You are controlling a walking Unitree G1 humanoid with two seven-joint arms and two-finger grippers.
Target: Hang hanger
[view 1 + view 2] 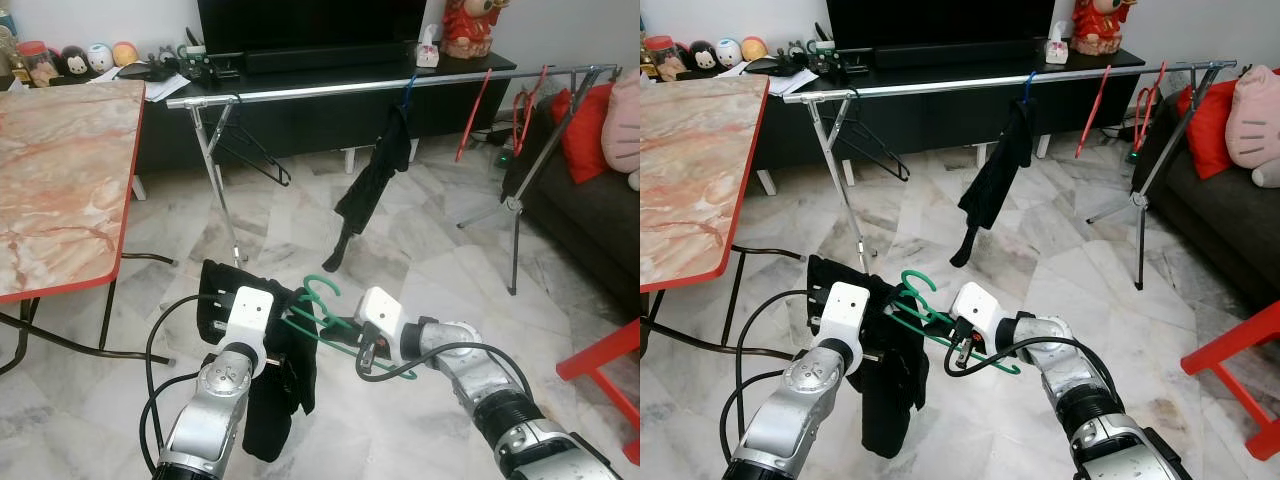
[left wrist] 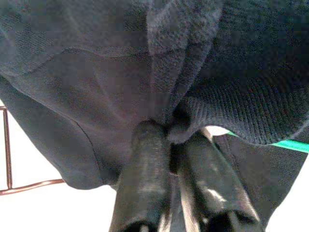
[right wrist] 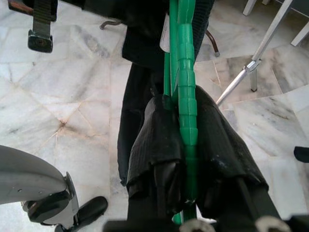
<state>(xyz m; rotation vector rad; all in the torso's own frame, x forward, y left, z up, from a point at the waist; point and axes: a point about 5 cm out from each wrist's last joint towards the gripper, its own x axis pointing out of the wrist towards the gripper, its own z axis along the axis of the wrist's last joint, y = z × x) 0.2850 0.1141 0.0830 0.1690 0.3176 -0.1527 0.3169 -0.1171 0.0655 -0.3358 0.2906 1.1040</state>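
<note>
A green plastic hanger (image 1: pixel 322 300) is held low over the marble floor between my two arms, its hook pointing up. A black garment (image 1: pixel 272 405) is draped on its left end and hangs down. My left gripper (image 2: pixel 169 159) is shut on a fold of that black cloth. My right gripper (image 3: pixel 186 123) is shut on the green hanger's (image 3: pixel 186 58) ribbed arm, to the right of the hook. The silver drying rack rail (image 1: pixel 350 88) runs across the room beyond them, about a metre off.
On the rail hang a black hanger (image 1: pixel 252 152), a dark garment (image 1: pixel 375 185) on a blue hook and red hangers (image 1: pixel 474 118). A marble-topped table (image 1: pixel 60 180) stands left, a sofa (image 1: pixel 590 215) with red cushions right, a red chair (image 1: pixel 605 365) near right.
</note>
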